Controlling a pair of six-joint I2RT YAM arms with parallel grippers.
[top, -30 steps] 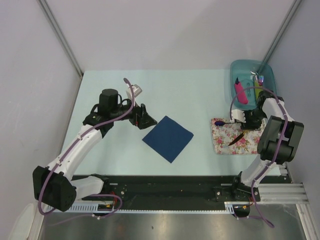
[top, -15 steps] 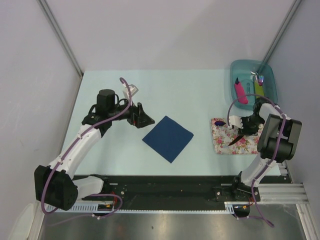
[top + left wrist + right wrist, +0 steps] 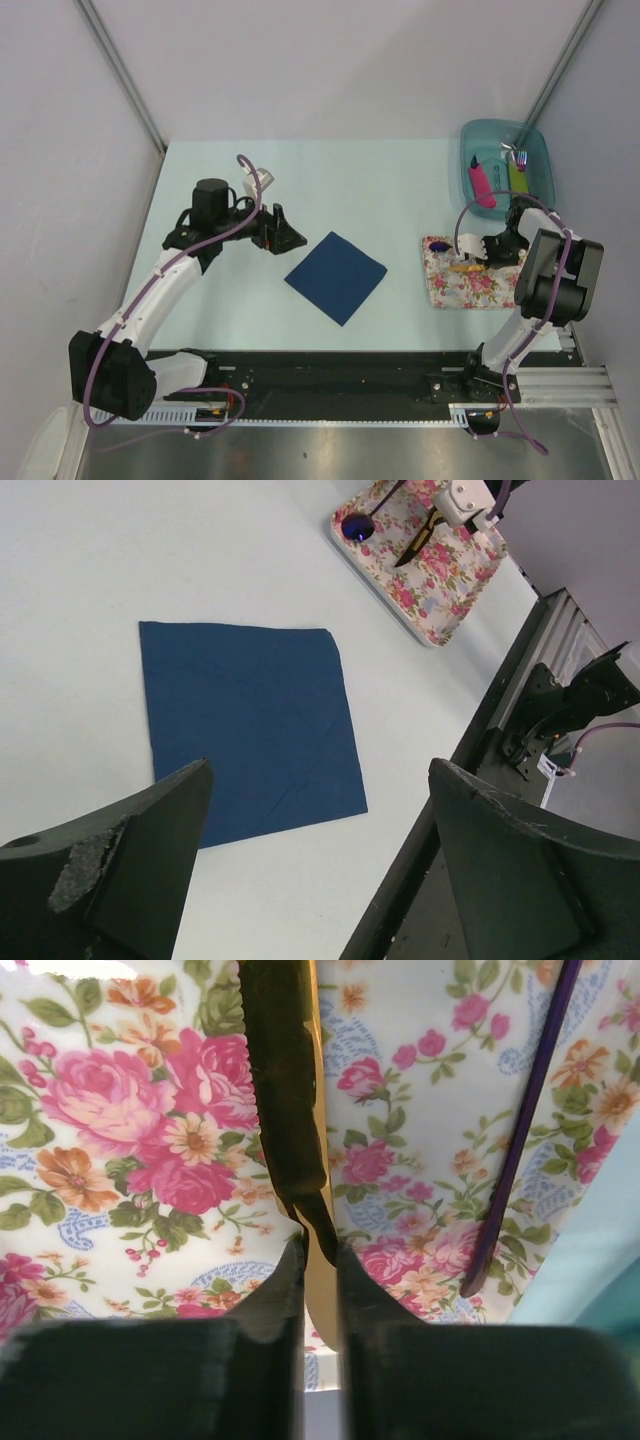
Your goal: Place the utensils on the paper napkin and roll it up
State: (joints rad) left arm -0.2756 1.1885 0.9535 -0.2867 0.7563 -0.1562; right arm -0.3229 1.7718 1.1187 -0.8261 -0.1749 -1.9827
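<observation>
The paper napkin is a dark navy square lying flat at mid-table, also seen under the left wrist camera. My left gripper hovers just left of it, open and empty, with its fingers spread wide. On the floral mat my right gripper is shut on the gold metal knife, pinching its edge between the fingertips. The spoon lies beside it on the mat, its purple bowl to the left and its thin dark handle showing in the right wrist view.
A teal tub at the back right holds pink-handled and green-handled cutlery. The table's near edge with its black rail runs close to the napkin. Grey walls close in the left, back and right sides.
My right gripper has closed on the gold metal knife, and the knife has shifted on the mat. My left gripper drew back slightly to the left, still open.
</observation>
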